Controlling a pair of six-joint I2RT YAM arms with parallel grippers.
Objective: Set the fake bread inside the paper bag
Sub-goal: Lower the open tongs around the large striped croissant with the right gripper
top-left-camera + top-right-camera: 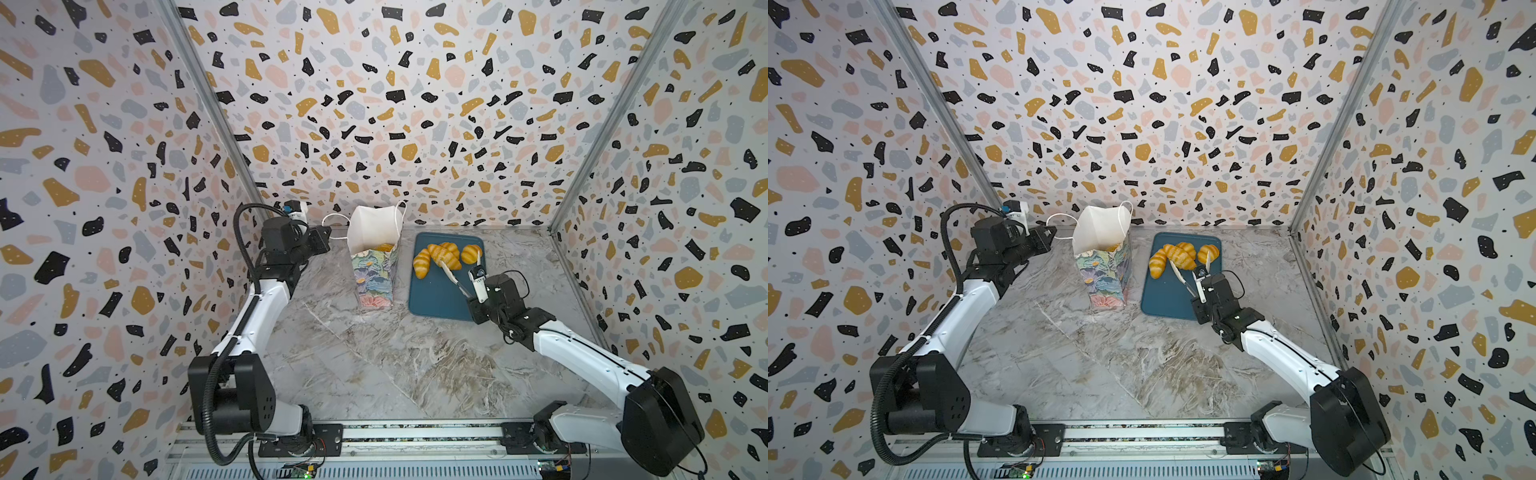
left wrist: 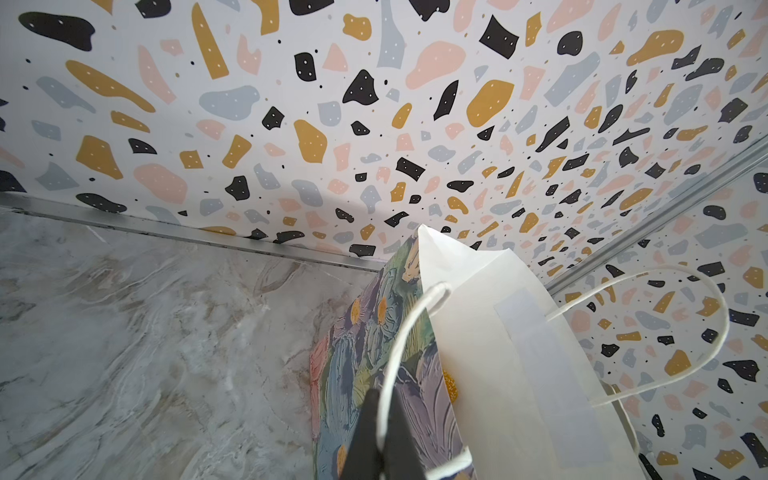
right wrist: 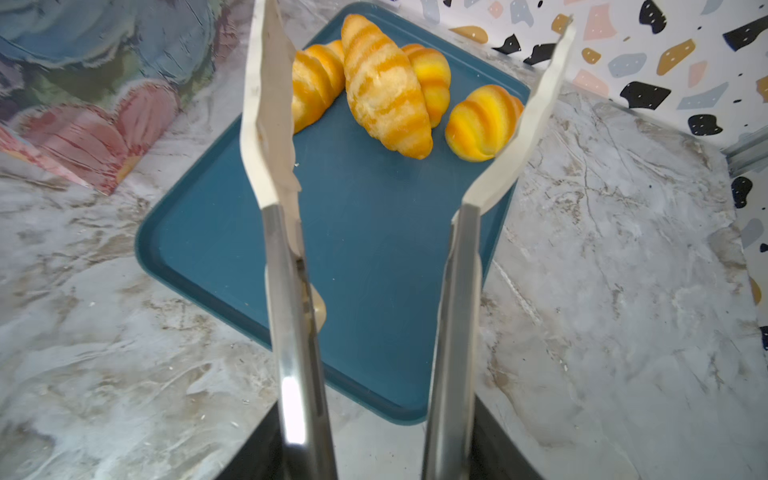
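The paper bag (image 1: 374,270) (image 1: 1105,272) stands upright with its mouth open; one piece of fake bread (image 1: 384,247) shows inside. My left gripper (image 1: 328,239) (image 2: 380,419) is shut on the bag's white cord handle (image 2: 399,345), beside the rim. Several striped croissants and rolls (image 1: 446,255) (image 3: 384,87) lie at the far end of the blue tray (image 1: 436,299) (image 3: 374,249). My right gripper (image 1: 471,293) (image 3: 374,457) holds metal tongs (image 1: 451,274) (image 3: 291,291). The tongs' white tips stand spread over the tray, either side of the bread, holding nothing.
Marble tabletop (image 1: 374,365) ringed by patterned walls close behind the bag and tray. The tray lies just right of the bag. A second cord handle (image 2: 706,332) loops off the bag's far side.
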